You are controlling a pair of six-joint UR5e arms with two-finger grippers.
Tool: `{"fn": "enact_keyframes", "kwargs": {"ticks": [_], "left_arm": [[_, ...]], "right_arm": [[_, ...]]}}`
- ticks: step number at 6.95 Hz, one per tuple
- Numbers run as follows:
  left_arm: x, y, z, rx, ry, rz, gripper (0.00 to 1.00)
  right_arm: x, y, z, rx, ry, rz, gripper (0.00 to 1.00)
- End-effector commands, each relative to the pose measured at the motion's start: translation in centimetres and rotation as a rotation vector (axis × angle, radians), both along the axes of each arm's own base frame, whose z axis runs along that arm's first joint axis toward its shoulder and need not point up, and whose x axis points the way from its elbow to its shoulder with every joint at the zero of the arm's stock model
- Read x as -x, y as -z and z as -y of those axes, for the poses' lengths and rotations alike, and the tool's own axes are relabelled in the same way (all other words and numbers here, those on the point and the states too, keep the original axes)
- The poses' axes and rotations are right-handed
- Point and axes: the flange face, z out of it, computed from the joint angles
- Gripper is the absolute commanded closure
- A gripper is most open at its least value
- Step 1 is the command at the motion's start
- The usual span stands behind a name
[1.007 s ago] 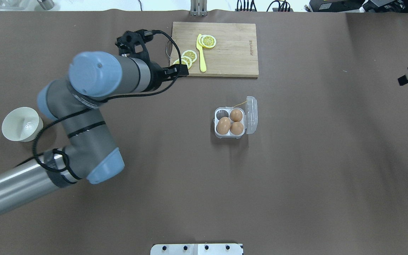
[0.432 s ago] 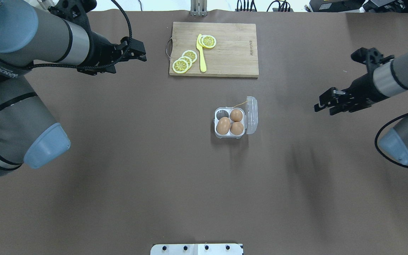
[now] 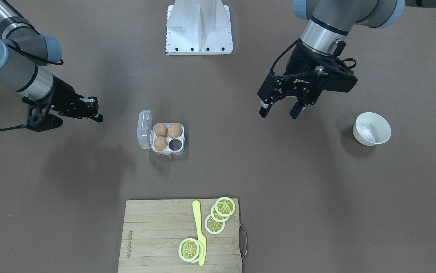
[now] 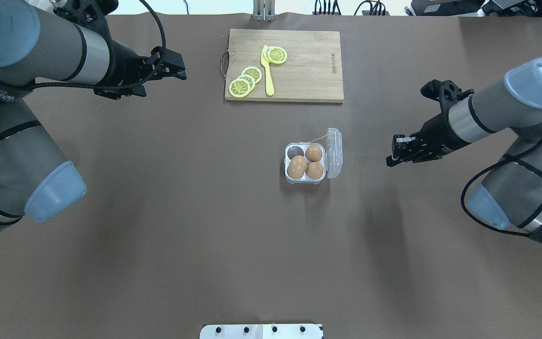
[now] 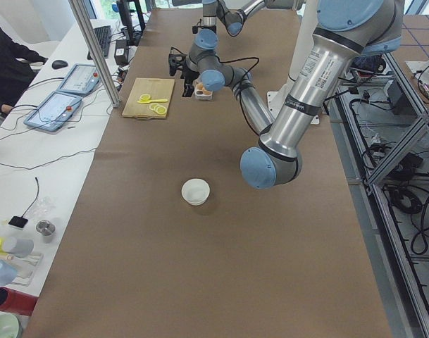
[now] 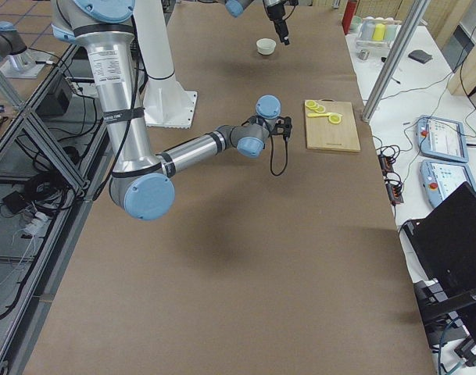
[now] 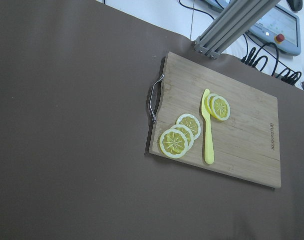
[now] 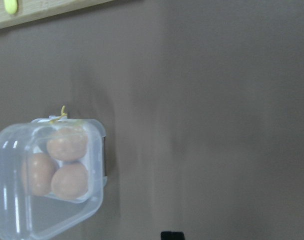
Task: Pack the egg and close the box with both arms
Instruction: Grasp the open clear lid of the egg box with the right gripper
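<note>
The clear box [image 4: 290,178] sits mid-table with its lid [image 4: 335,153] open, on the side towards my right arm. Three tan eggs [image 4: 296,166] fill three of its cups; the far-left cup [image 4: 293,152] is empty. The box also shows in the front view [image 3: 182,151] and, through the lid, in the right wrist view [image 8: 47,180]. My right gripper [image 4: 390,153] hovers to the right of the lid, apart from it, and is nearly closed and empty. My left gripper [image 3: 278,112] is open and empty, far from the box, near the cutting board's handle.
A wooden cutting board [image 4: 308,70] with lemon slices [image 4: 240,87] and a yellow knife [image 4: 267,70] lies beyond the box. A white bowl [image 3: 371,129] stands on the table on my left side. The white metal stand [image 3: 199,26] is at the near table edge.
My right arm has come in from the right edge and moved left toward the box. My left arm has swung back to the far left. The box and eggs have not moved.
</note>
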Motion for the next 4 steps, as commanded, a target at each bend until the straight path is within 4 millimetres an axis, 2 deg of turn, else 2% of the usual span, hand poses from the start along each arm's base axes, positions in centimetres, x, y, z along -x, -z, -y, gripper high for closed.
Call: {"fn": "enact_keyframes", "kwargs": {"ticks": [1, 4], "left_arm": [[0.2, -1.0, 0.4, 0.012, 0.007, 0.011, 0.03], [0.5, -1.3, 0.6, 0.015, 0.013, 0.014, 0.03]], "right_arm": [[2.4, 2.5, 0.1, 0.01, 0.012, 0.024, 1.0], [5.2, 4.5, -0.1, -0.01, 0.014, 0.031, 1.0]]}}
